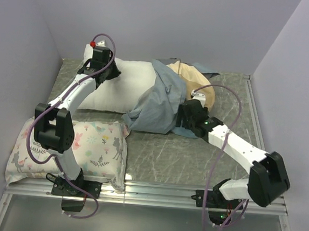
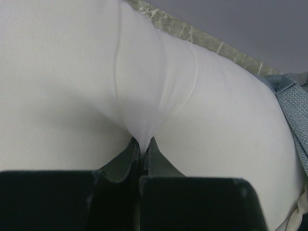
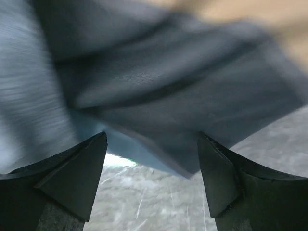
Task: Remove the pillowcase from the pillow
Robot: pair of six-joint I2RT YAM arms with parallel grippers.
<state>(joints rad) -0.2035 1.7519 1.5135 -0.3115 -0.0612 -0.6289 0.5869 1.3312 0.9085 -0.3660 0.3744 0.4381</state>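
Observation:
The white pillow point(image 1: 111, 87) lies across the back of the table, its left half bare. The pillowcase point(image 1: 158, 102) is bunched over its right half, grey-blue inner side out, with a tan stripe point(image 1: 193, 78) at the back. My left gripper point(image 1: 110, 75) is shut on a pinch of white pillow fabric point(image 2: 143, 139) near the pillow's left end. In the left wrist view the pillowcase point(image 2: 296, 110) shows at the right edge. My right gripper point(image 1: 180, 118) sits at the pillowcase's near right edge. It point(image 3: 151, 147) stands open, and the cloth point(image 3: 168, 86) hangs just above its fingertips point(image 3: 86, 168), ungripped.
A smaller floral-print pillow point(image 1: 86, 147) lies at the front left beside the left arm. Grey walls close in the back and both sides. A metal rail point(image 1: 153, 191) runs along the near edge. Marbled grey table surface point(image 1: 183, 156) shows in front of the pillowcase.

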